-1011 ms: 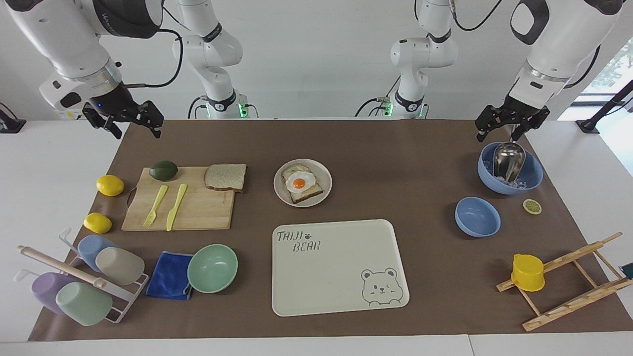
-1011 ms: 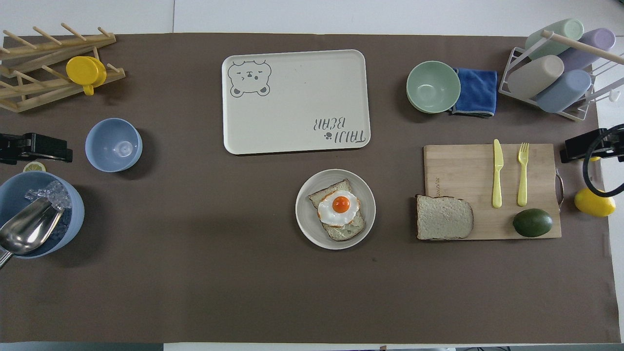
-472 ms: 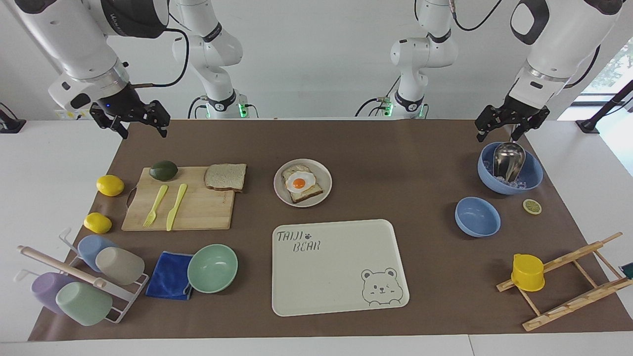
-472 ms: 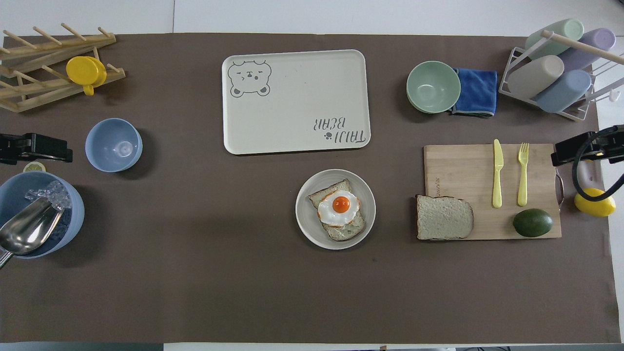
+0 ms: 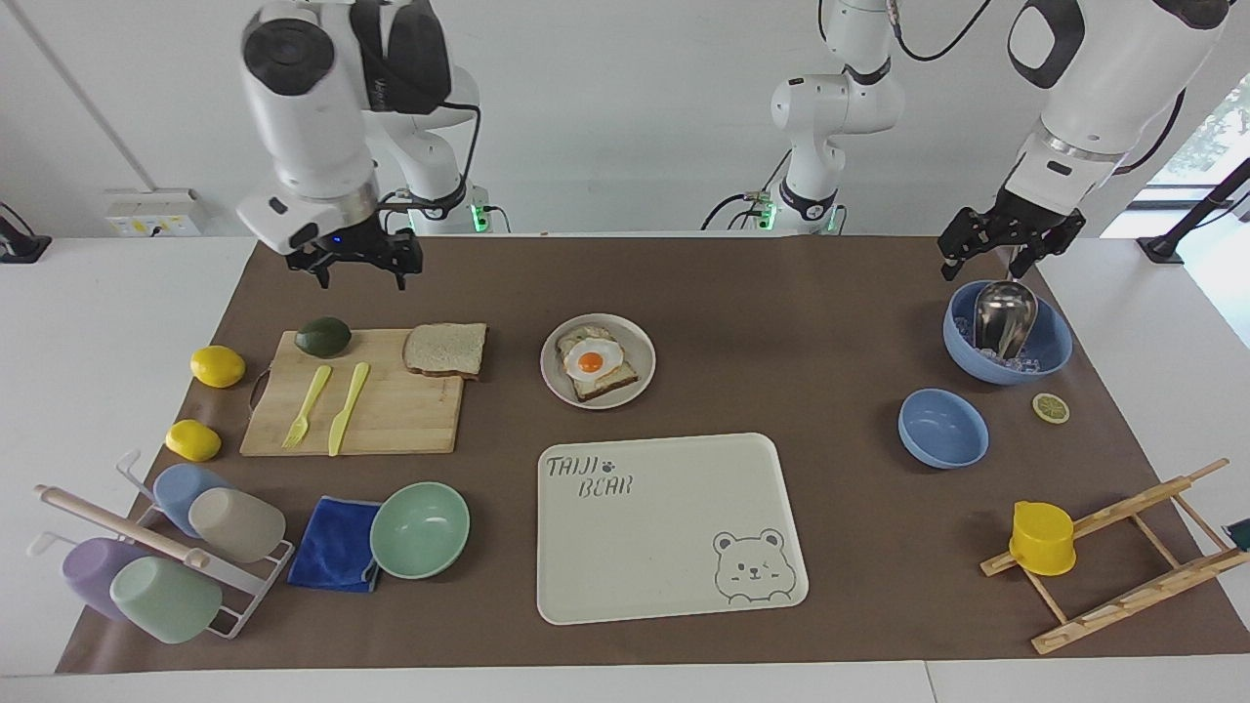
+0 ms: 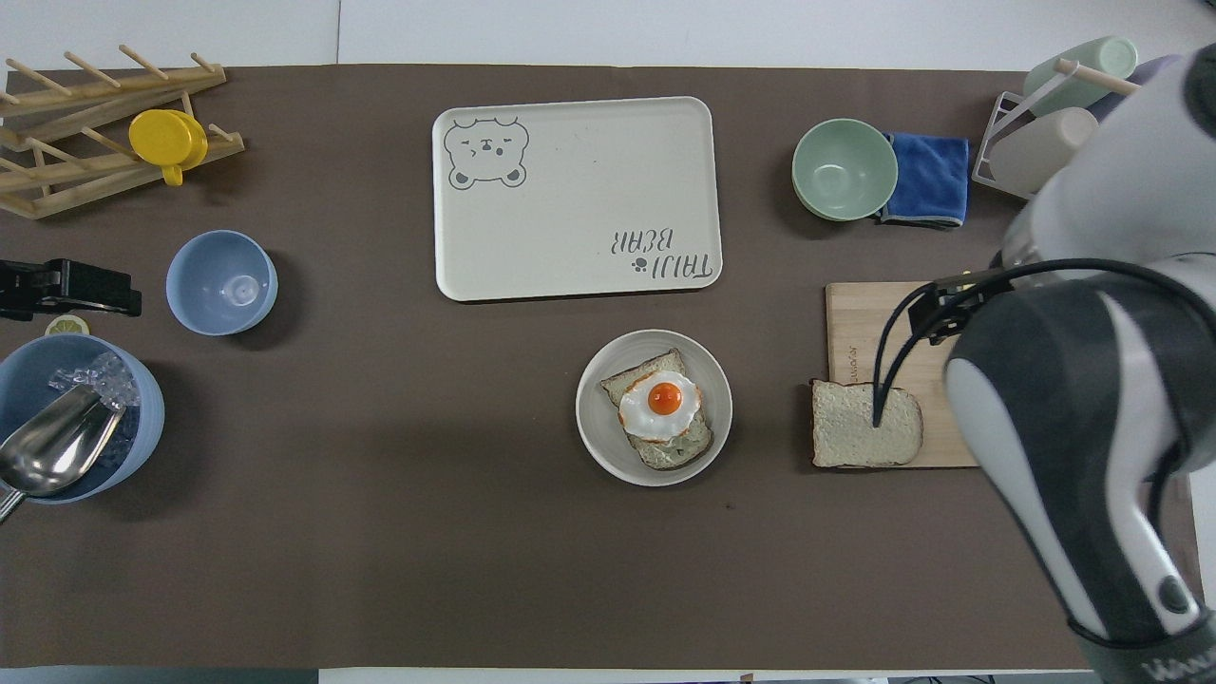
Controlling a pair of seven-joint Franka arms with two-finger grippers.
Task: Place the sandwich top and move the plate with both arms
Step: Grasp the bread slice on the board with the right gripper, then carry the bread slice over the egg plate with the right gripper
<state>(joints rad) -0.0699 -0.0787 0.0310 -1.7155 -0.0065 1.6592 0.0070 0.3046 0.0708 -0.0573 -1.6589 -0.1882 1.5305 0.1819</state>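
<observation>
The sandwich top (image 5: 446,349) (image 6: 855,423), a brown bread slice, lies on the corner of a wooden cutting board (image 5: 391,410) closest to the plate. The plate (image 5: 640,376) (image 6: 594,432) sits mid-table, apart from the board, and holds a toast slice topped with a fried egg (image 5: 593,363). My right gripper (image 5: 361,280) hangs open and empty, fingers down, over the board, close to the bread slice. In the overhead view the right arm hides much of the board. Waiting beside the ice bowl (image 5: 1045,356), my left gripper (image 5: 986,266) stands open and empty.
A cream bear-printed tray (image 5: 674,586) lies farther from the robots than the plate. A mint bowl (image 5: 420,529), blue cloth (image 5: 335,557) and cup rack (image 5: 156,557) sit toward the right arm's end; a small blue bowl (image 5: 942,428) and a wooden rack (image 5: 1123,557) toward the left arm's end.
The right arm has swung in from the table's end toward the middle and now hangs over the cutting board, covering part of it from above. The left arm has not moved.
</observation>
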